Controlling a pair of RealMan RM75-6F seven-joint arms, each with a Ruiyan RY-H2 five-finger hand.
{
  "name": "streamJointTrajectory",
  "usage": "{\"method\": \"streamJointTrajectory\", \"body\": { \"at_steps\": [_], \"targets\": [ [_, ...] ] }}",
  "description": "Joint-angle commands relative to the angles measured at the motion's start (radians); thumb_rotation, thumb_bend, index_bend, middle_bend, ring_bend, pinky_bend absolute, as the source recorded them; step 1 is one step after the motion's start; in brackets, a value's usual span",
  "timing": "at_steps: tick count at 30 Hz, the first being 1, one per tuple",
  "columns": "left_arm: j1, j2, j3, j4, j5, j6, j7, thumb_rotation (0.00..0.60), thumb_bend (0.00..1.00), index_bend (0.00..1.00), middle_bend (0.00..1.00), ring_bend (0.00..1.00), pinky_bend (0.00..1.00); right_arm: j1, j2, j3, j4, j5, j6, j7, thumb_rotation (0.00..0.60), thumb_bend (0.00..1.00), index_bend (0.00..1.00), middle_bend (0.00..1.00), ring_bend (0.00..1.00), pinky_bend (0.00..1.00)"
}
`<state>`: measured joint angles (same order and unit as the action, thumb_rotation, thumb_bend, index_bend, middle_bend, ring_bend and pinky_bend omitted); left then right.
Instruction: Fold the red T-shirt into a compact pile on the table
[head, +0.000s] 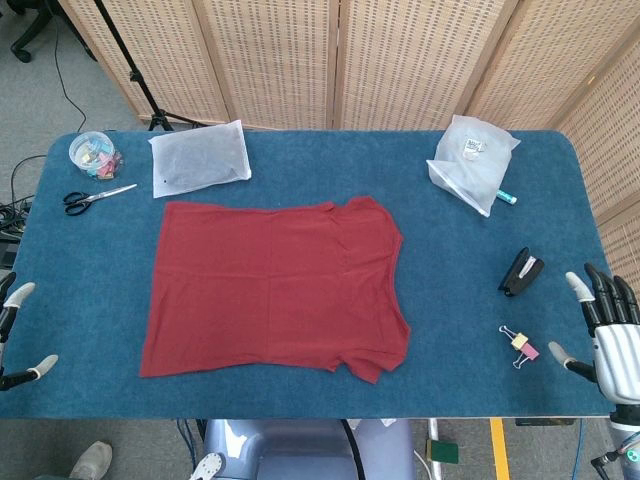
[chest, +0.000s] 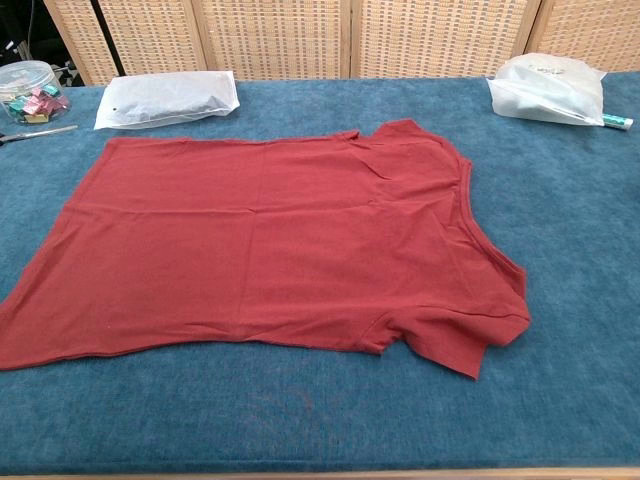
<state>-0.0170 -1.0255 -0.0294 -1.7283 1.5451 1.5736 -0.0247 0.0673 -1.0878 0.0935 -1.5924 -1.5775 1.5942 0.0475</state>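
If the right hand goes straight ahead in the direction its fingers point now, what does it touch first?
The right hand points away from the robot, along the table's right edge. Its way looks free on the blue table: the black stapler and the binder clip lie to its inner side. Depth is unclear, so this is a guess.

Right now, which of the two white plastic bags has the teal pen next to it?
The crumpled white bag at the far right of the table; the teal pen lies at its near corner. The flat white bag at far left has none.

Woven wicker screen panels (head: 300, 60) stand behind the blue-covered table (head: 470, 270), grey floor (head: 60, 90) at left.
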Motion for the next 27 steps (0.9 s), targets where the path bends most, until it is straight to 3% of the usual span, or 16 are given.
{"method": "streamJointTrajectory", "body": {
  "at_steps": [1,5,12,18,27],
  "targets": [
    [0.0,0.0,0.0,0.0,0.0,-0.001,0.001,0.6,0.0,0.0,0.0,0.0,0.0,0.015,0.041,-0.034,-0.046,0.0,-0.075,-0.004,0.6,0.0,0.08,0.0,0.0,0.0],
    [-0.002,-0.002,-0.002,-0.001,-0.002,-0.001,0.005,0.6,0.0,0.0,0.0,0.0,0.0,0.037,0.038,-0.064,-0.037,-0.072,-0.101,0.016,0.6,0.0,0.12,0.0,0.0,0.0],
    [-0.01,-0.006,-0.011,-0.002,-0.023,-0.017,0.01,0.6,0.0,0.0,0.0,0.0,0.0,0.131,-0.073,-0.143,0.1,-0.31,-0.142,0.097,0.6,0.0,0.27,0.0,0.0,0.0],
    [-0.013,-0.007,-0.015,-0.005,-0.03,-0.02,0.014,0.6,0.0,0.0,0.0,0.0,0.0,0.192,-0.146,-0.144,0.169,-0.372,-0.17,0.077,0.6,0.0,0.36,0.01,0.0,0.0],
    [-0.018,-0.012,-0.02,-0.004,-0.045,-0.031,0.024,0.6,0.0,0.0,0.0,0.0,0.0,0.255,-0.229,-0.142,0.184,-0.4,-0.242,-0.018,0.6,0.0,0.39,0.02,0.0,0.0]
  ]
}}
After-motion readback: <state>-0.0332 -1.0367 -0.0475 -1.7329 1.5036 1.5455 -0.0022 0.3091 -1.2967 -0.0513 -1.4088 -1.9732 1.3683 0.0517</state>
